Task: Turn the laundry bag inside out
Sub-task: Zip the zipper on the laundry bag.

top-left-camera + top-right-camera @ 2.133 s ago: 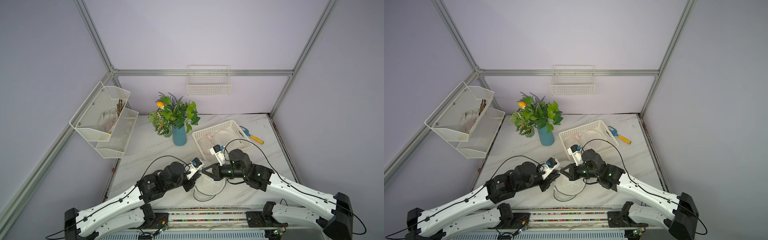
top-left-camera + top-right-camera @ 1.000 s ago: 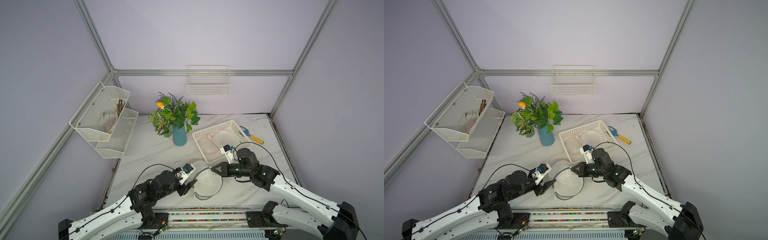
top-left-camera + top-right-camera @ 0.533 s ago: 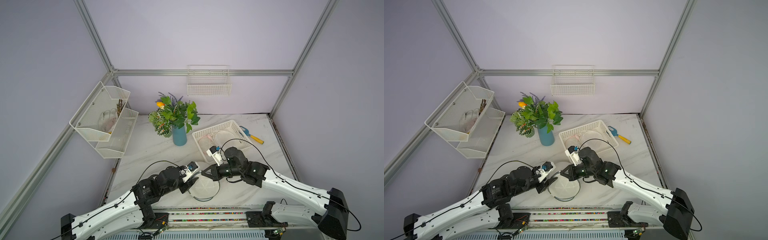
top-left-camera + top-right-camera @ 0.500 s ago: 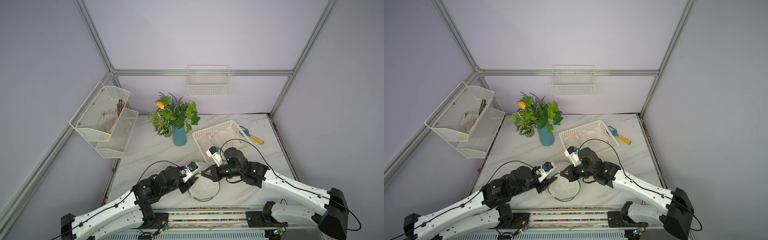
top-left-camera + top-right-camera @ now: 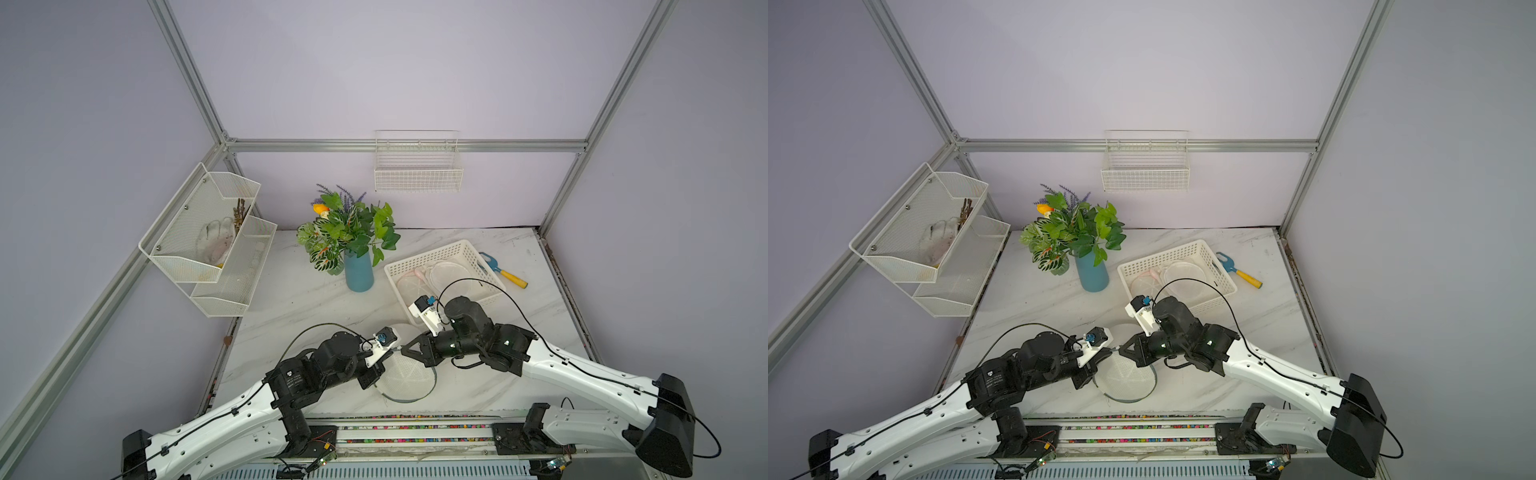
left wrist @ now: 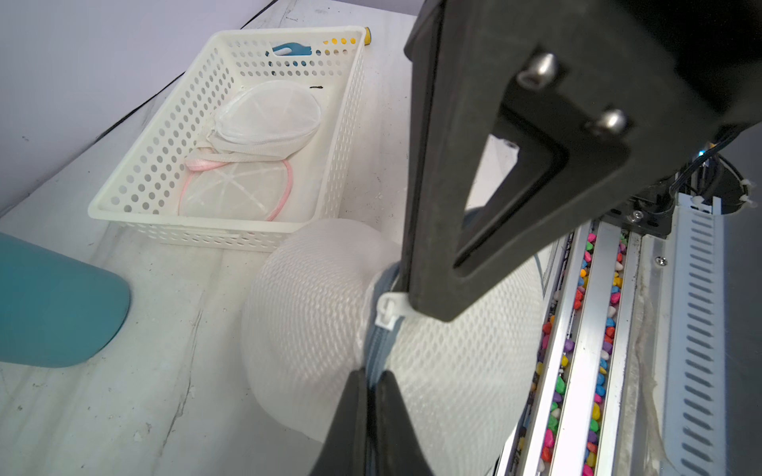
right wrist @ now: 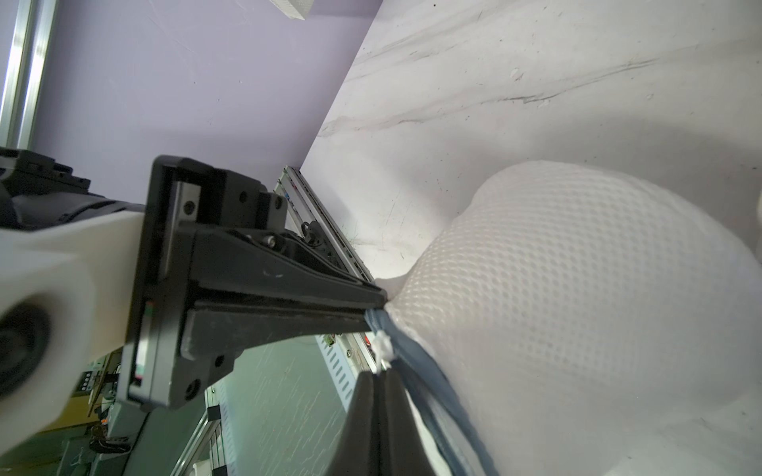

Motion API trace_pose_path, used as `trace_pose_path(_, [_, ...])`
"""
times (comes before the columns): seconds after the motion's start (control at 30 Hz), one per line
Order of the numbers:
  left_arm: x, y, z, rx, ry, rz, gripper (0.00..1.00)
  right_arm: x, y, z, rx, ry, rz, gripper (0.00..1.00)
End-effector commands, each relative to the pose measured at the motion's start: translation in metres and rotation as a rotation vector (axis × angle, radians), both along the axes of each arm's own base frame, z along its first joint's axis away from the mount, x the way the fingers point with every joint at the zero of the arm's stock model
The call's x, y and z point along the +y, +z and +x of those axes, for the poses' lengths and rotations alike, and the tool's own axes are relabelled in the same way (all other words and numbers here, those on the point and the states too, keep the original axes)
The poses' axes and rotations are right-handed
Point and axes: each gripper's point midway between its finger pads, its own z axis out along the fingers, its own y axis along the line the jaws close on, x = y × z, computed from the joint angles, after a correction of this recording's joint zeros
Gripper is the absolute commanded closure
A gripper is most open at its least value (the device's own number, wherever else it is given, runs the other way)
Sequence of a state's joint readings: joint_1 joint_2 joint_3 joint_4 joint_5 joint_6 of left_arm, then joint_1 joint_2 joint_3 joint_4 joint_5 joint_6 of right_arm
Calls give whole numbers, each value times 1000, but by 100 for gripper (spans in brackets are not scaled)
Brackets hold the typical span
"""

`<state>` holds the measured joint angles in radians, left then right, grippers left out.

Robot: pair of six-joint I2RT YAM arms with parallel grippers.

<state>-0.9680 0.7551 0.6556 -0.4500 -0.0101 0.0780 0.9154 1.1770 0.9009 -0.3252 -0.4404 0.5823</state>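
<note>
White mesh swells between my two pincers: the laundry bag [image 5: 406,374] [image 5: 1128,375] is held up over the marble tabletop [image 5: 291,299], puffed into a dome. My tips meet at the rim of it, with mesh both beyond them and toward my bases.

My left pincer [image 5: 392,354] [image 6: 373,376] is pressed together on the bag's grey zip rim [image 6: 377,344], and in my left wrist view the tape runs straight in between the fingers. My right pincer [image 5: 405,351] [image 7: 377,373] is also pressed together. It pinches the same rim right at the white zip pull [image 6: 387,313] [image 7: 381,344]. The two pincers come at the rim from opposite sides, tips almost touching, with the zip pull just between them. In my right wrist view the left pincer [image 7: 381,306] bites where mesh and grey tape join.

Beyond my right pincer, near but apart from the bag, stands a white perforated basket [image 5: 457,252] with more mesh bags lying flat inside, one trimmed in pink. A blue trowel with a yellow handle [image 5: 503,272] lies just past the basket's far side. Well ahead of my left pincer stands a teal vase [image 5: 358,272] holding green leaves.
</note>
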Motion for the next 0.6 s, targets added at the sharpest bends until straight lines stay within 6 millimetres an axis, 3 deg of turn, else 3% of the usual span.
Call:
trace_pose_path(0.0, [-4,5,-3,-3,-26,-37,99,-4,10,9,-33,-58,5,100])
trace_pose_path(0.17, [4,7,-3,0,17,-67,100,-30,-2,22,1,-212,-21,100])
trace_pose_path(0.37, [18,9,1,-10,102,-120,100,-53,-22,17,80,-282,-35,100])
trace_pose_path(0.57, [18,1,-1,18,105,-124,100,-61,-31,13,103,-288,-39,100])
